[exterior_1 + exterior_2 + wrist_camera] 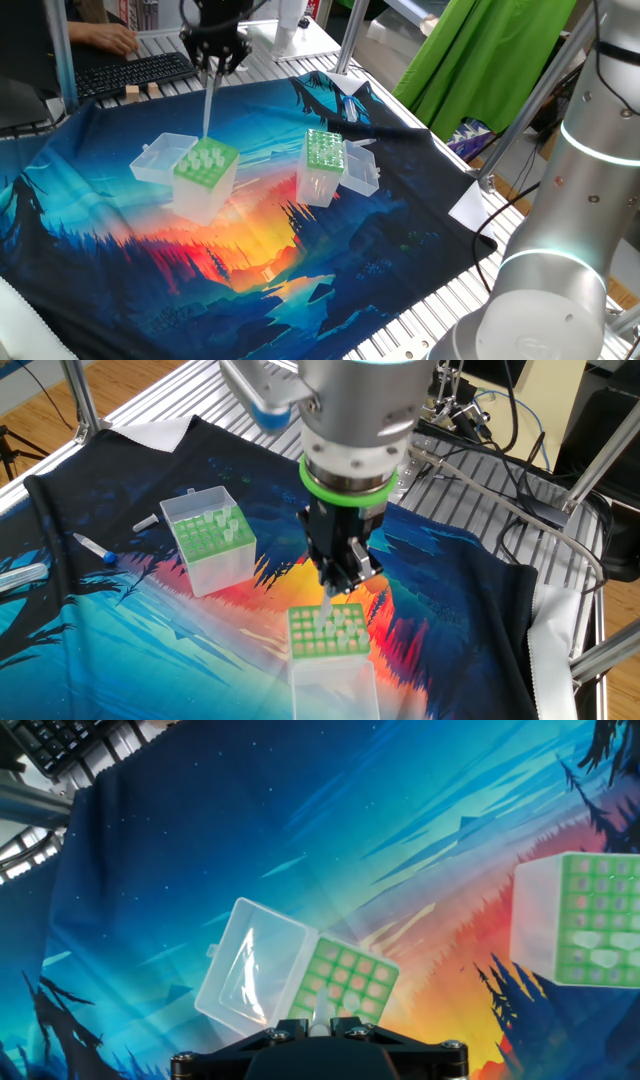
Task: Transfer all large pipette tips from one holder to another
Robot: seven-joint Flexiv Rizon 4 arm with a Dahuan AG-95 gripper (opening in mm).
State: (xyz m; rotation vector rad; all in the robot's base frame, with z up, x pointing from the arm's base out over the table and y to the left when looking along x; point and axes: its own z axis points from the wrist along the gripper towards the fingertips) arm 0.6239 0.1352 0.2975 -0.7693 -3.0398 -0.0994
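Note:
My gripper (214, 58) hangs over the wide-holed light-green holder (205, 166), shut on one large pipette tip (209, 105) that points straight down. Whether the tip's lower end is inside a hole of the holder I cannot tell. From the other side, the gripper (338, 582), the tip (325, 610) and the holder (327, 632) line up the same way. The hand view shows the tip (321, 1016) between the jaws above the holder (348, 982). The narrower, finely dotted holder (325, 150) (205, 538) (590, 920) stands apart, its lid open.
A colourful cloth (150, 270) covers the table. A blue-capped pen and a small pale tube lie near the dotted holder. A keyboard (130, 70) and a person's hand (110, 38) are at the far edge. The wide-holed holder's clear lid (255, 970) lies open beside it.

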